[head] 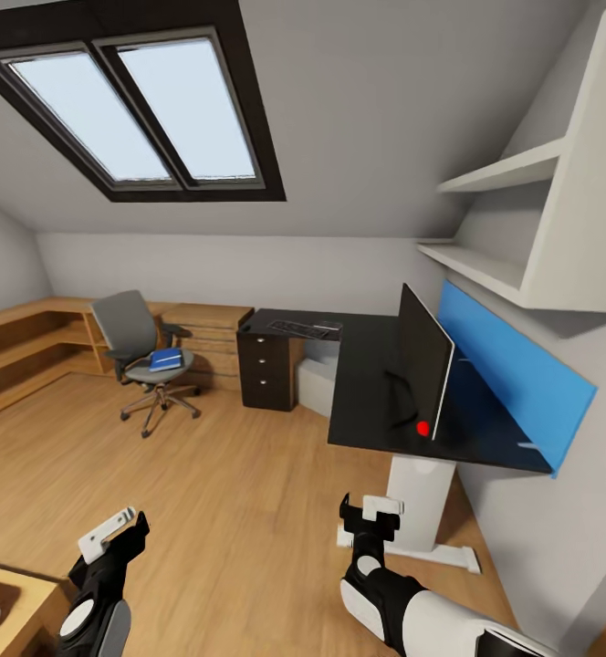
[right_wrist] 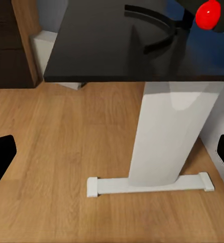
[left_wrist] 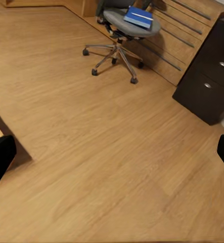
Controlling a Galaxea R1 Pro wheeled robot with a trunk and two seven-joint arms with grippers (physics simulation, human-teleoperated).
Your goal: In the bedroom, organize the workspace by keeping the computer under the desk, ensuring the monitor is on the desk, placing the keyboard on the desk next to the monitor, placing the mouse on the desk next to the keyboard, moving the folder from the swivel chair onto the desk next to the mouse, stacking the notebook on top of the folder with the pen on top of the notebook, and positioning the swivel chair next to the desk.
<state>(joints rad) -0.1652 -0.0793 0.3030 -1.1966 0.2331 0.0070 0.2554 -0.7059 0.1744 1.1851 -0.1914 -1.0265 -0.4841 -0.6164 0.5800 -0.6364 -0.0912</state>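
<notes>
Swivel chair (head: pixel 143 360) at ten o'clock, blue folder (head: pixel 166 359) flat on its seat. Desk (head: pixel 376 383) at two o'clock: monitor (head: pixel 423 374) upright on it, keyboard (head: pixel 303 328) at far end. Computer (head: pixel 317 383) pale under desk, half hidden. Drawers (head: pixel 266 370) shut, contents unseen. Mouse, pen too small to pick out. Left gripper (head: pixel 116 532) and right gripper (head: pixel 371 509) low over floor, fingers spread wide, holding nothing.

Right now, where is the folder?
In the head view the blue folder lies on the seat of the swivel chair, far left across the floor, in front of the wooden dresser and left of the desk.
</notes>
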